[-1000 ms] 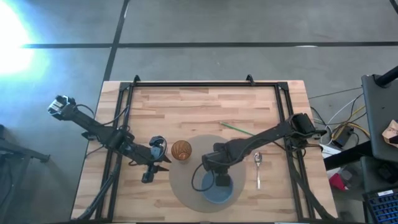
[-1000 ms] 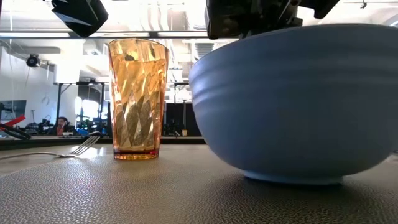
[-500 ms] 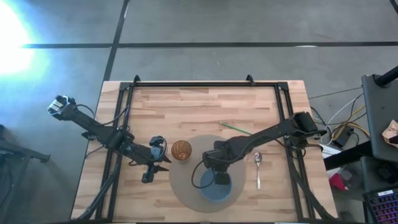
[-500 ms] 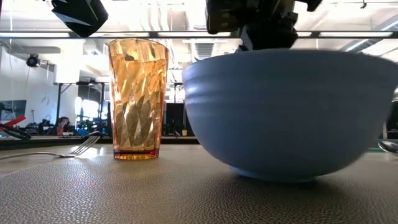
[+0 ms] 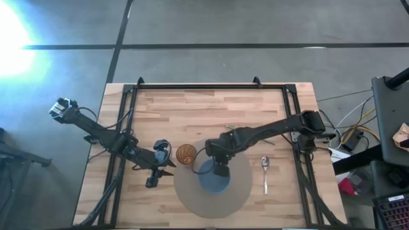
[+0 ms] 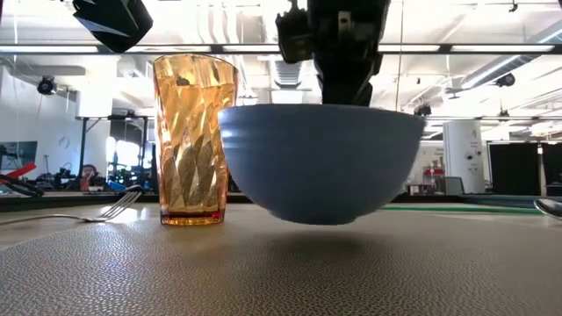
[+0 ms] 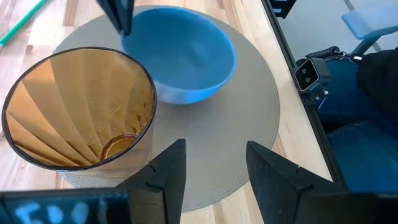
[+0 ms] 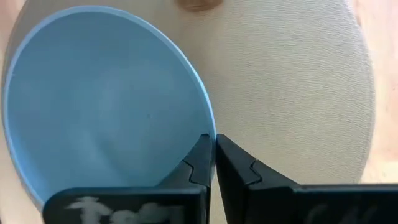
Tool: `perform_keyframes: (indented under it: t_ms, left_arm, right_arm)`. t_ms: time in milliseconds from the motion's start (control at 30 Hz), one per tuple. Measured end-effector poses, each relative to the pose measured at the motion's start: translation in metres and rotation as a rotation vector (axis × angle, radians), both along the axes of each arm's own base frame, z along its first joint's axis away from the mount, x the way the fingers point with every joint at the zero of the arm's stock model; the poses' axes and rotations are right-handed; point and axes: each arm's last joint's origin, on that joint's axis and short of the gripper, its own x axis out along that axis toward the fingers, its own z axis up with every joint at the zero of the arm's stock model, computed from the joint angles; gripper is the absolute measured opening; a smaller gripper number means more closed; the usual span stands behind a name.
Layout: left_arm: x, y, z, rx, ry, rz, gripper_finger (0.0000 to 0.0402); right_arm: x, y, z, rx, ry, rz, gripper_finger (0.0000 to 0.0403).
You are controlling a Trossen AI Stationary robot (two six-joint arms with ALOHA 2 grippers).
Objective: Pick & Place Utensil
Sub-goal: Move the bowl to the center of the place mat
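A blue bowl (image 5: 213, 179) sits over a round grey mat (image 5: 185, 199), and my right gripper (image 5: 220, 168) is shut on its rim. An amber ribbed glass (image 5: 186, 153) stands upright on the mat's left part, close beside the bowl (image 6: 320, 162). A metal spoon (image 5: 266, 171) lies on the wood right of the mat. A fork (image 6: 92, 213) lies to the left, seen only in the low view. My left gripper (image 7: 214, 168) waits open, left of the glass (image 7: 78, 112), touching nothing. My right gripper pinches the bowl's rim (image 8: 208, 127), one finger inside the bowl and one outside. The fingers come from above, pointing down, at the rim's far side. In the low view the bowl hangs level below them, seemingly just clear of the mat.
A thin green stick (image 5: 243, 132) lies on the wood beyond the mat. A black frame (image 5: 198, 85) runs around the tabletop. Bare wood shows along the far part of the table. The spoon's bowl (image 6: 549, 208) shows at the low view's right edge.
My right gripper has moved toward the table's far edge and a little left, toward the glass, carrying the bowl. The bowl has gone from the mat's near part to its middle and now shows its underside with a shadow beneath. The left arm has kept still.
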Motion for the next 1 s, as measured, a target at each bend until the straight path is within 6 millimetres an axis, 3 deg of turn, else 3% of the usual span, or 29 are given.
perform_keyframes:
  t_ms: [133, 733, 1000]
  left_arm:
    - [0.000, 0.000, 0.000, 0.000, 0.000, -0.001, 0.0159]
    - [0.000, 0.000, 0.000, 0.000, 0.000, -0.001, 0.0158]
    - [0.000, 0.000, 0.000, 0.000, -0.001, 0.000, 0.0159]
  right_arm:
    - [0.001, -0.008, -0.001, 0.045, 0.011, -0.024, 0.0011]
    - [-0.005, -0.009, -0.013, 0.056, 0.059, -0.067, 0.0012]
    - [-0.005, -0.009, -0.013, 0.052, 0.058, -0.060, 0.0036]
